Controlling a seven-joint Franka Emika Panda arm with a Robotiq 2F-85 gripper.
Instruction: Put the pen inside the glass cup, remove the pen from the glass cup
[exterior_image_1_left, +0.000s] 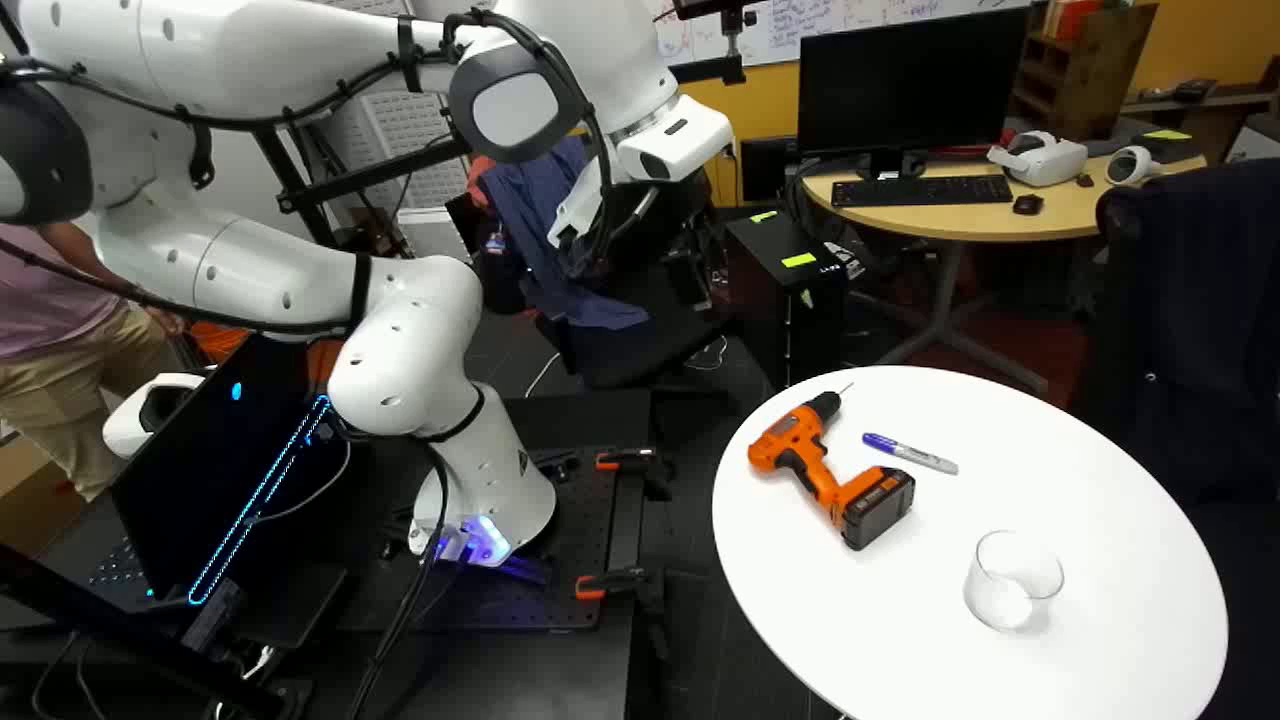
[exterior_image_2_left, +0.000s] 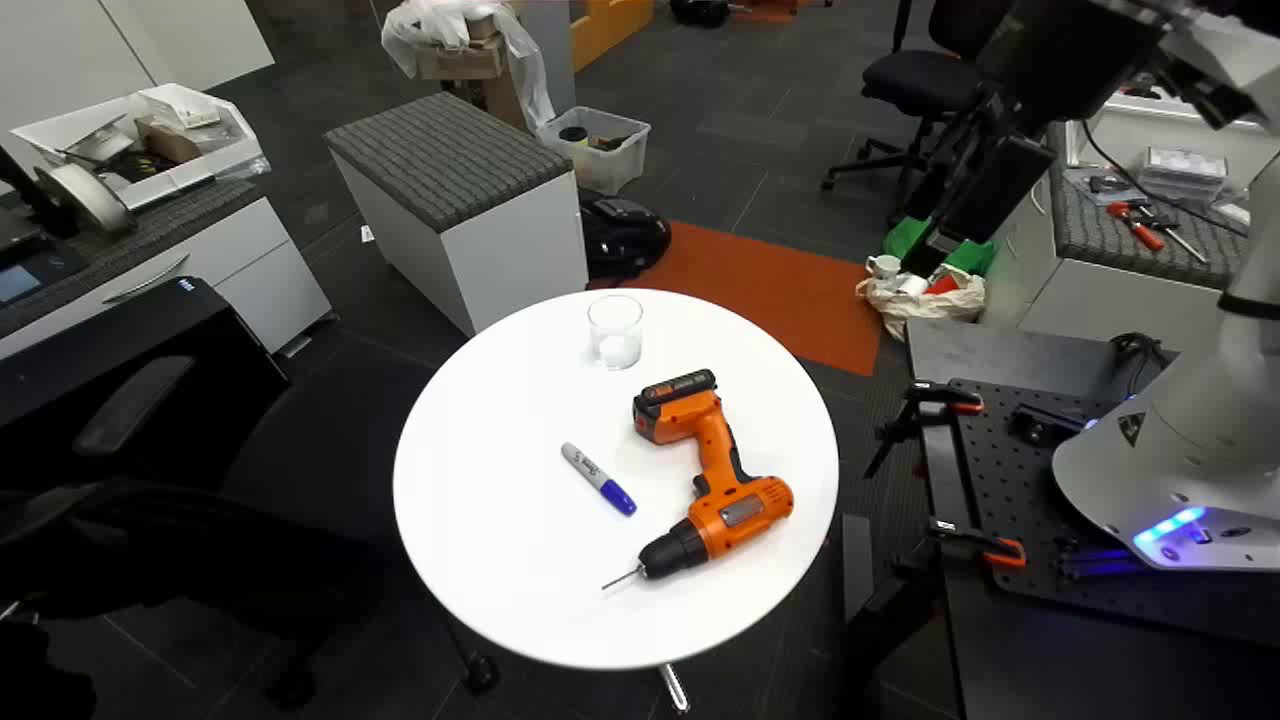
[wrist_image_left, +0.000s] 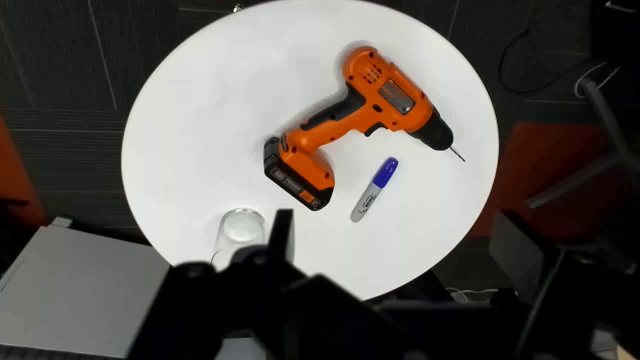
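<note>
On the round white table (exterior_image_2_left: 480, 560), the pen (wrist_image_left: 374, 190) lies flat, outside the cup (exterior_image_1_left: 1013, 580), with its blue cap towards the chuck (wrist_image_left: 435, 132) of the drill (wrist_image_left: 367, 112) and its grey end farther off. Dark lettering runs along its barrel. The orange and black drill rests on its side just beside the pen, which sits in the angle between the drill's handle and bit (wrist_image_left: 457, 154), clear of both. The bit points towards the table's edge.

The cup, short and clear, stands upright, nearer the drill's battery (wrist_image_left: 298, 185) than its chuck, apart from both drill and pen in both exterior views. In the wrist view, dark parts of the end effector (wrist_image_left: 394, 215) cover some of it.

The end effector is up in the air, well apart from all three things, its jaws spread wide from each other. The white arm (exterior_image_1_left: 400, 355) that carries it is bent, and a blue light (exterior_image_1_left: 490, 538) glows at its base (exterior_image_1_left: 490, 470). In an exterior view, a monitor (exterior_image_1_left: 910, 90), a keyboard (exterior_image_1_left: 922, 190) and a mouse (exterior_image_1_left: 1028, 205) are in the background; a dark chair (exterior_image_2_left: 140, 405) is beside the table.
</note>
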